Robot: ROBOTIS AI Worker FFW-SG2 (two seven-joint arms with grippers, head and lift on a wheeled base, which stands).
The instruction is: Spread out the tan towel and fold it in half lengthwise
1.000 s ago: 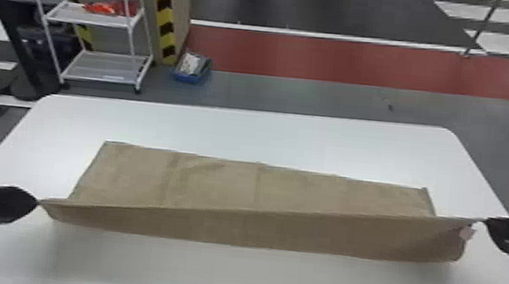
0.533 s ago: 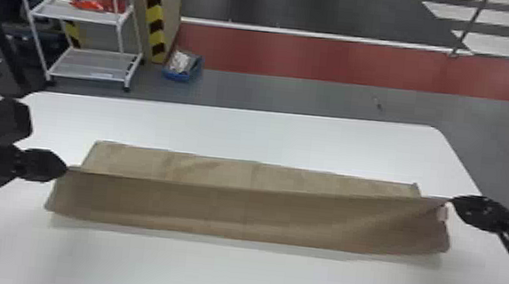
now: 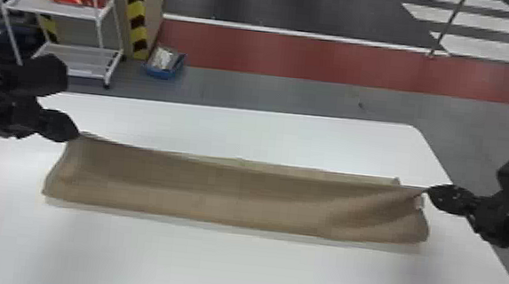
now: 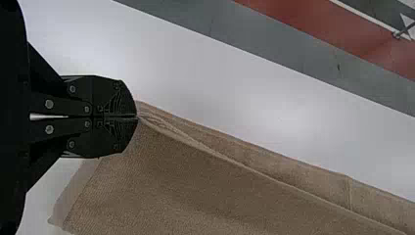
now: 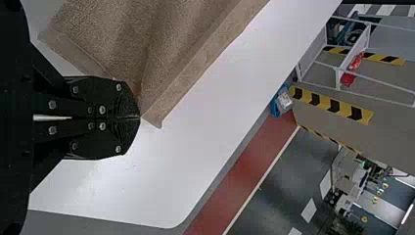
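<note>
The tan towel (image 3: 235, 195) lies on the white table as a long strip, its near layer folded up over the far one, with a thin band of the far layer showing behind. At its far left corner is my left gripper (image 3: 76, 134), shut on the cloth; in the left wrist view the left gripper (image 4: 137, 117) pinches the tip of the towel (image 4: 195, 186). My right gripper (image 3: 427, 191) is shut on the upper layer's right corner, and in the right wrist view the right gripper (image 5: 139, 117) holds the towel (image 5: 147, 44) close to the lower layer's corner.
The white table (image 3: 228, 266) extends around the towel, with its right edge beneath the right arm. Beyond it on the floor stand a white shelf rack (image 3: 65, 10) with a red item and a blue box (image 3: 163, 71).
Both grippers have moved away toward the table's far side, carrying the towel's held edge over the far layer, which shows less now. The head view has shifted slightly.
</note>
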